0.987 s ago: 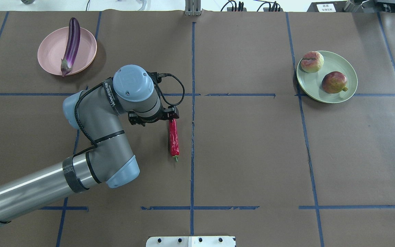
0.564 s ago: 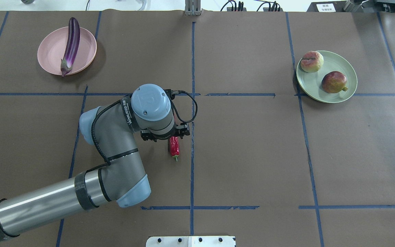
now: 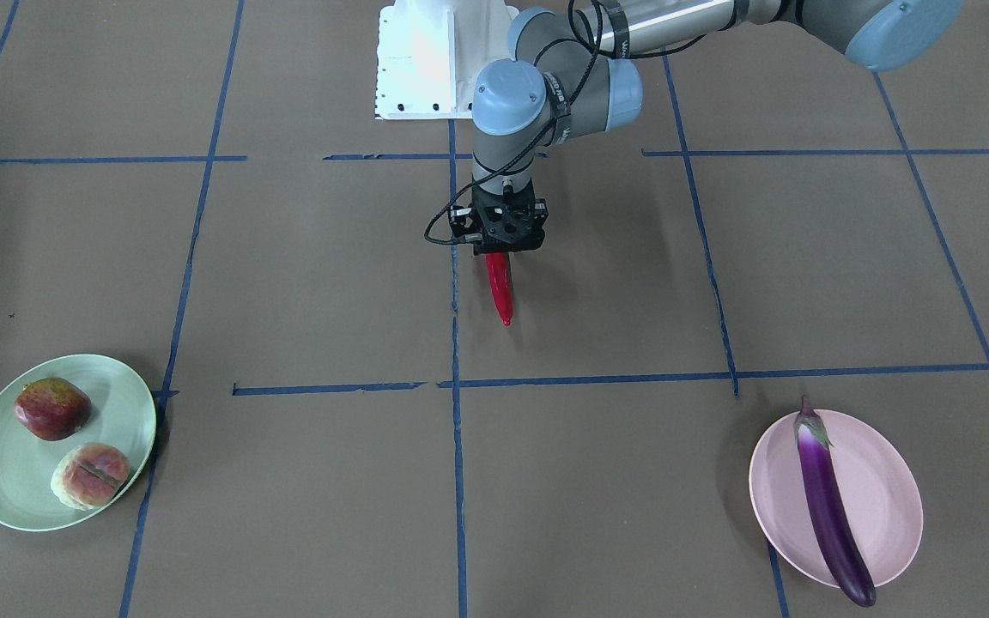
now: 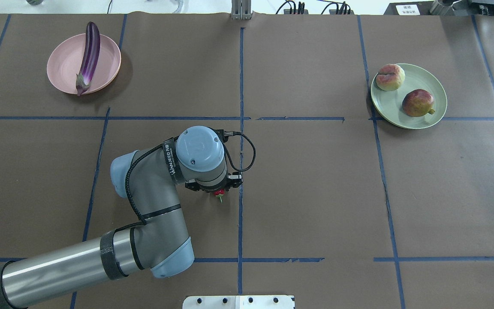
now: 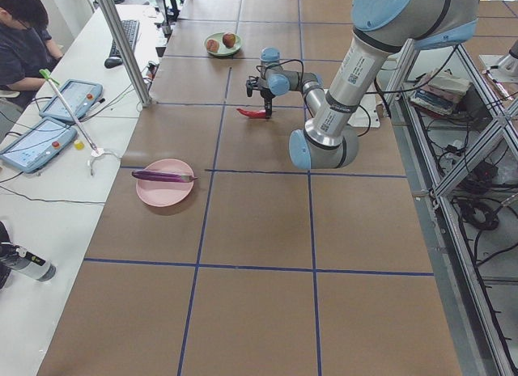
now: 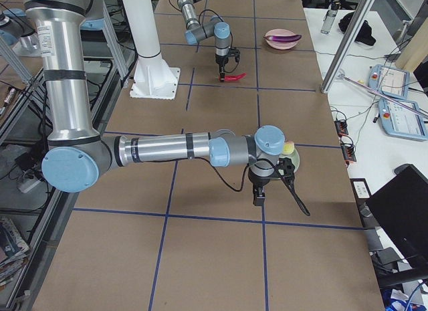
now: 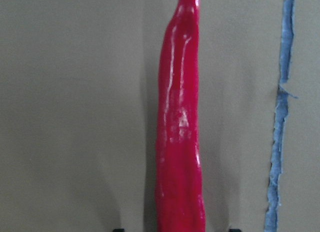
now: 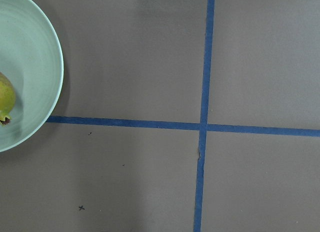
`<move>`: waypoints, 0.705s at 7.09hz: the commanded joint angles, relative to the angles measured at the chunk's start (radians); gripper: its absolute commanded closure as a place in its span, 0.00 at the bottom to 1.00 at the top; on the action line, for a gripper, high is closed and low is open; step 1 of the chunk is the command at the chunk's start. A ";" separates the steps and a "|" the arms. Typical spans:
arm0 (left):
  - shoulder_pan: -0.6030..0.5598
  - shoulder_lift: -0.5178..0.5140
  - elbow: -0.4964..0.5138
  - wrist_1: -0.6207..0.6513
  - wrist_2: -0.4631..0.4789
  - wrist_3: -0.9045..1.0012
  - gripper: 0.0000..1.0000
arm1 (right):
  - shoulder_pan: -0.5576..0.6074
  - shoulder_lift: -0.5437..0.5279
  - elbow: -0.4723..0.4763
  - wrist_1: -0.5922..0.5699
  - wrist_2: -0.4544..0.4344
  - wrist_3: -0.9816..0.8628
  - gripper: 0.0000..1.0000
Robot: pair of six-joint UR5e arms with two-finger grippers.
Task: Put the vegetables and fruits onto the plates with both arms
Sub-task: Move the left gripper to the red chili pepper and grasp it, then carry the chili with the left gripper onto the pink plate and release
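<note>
Slippage is your risk: the left gripper [image 3: 503, 251] stands spread astride the stem end of the red chili pepper [image 3: 501, 290], which lies on the table [image 3: 615, 292]. Pinched that far off-centre, it may swing loose before reaching the pink plate [image 3: 888, 485].

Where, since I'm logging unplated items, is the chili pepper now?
Front-facing view: the chili pepper lies mid-table, just right of the vertical blue tape line, partly under the left hand.

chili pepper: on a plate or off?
Off. The chili pepper lies on the brown table paper under the left gripper, apart from the pink plate, which holds only the eggplant.
</note>
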 commanded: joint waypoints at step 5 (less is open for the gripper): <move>-0.358 0.119 -0.082 0.092 -0.007 0.069 0.98 | -0.003 0.002 0.000 0.000 0.000 -0.001 0.00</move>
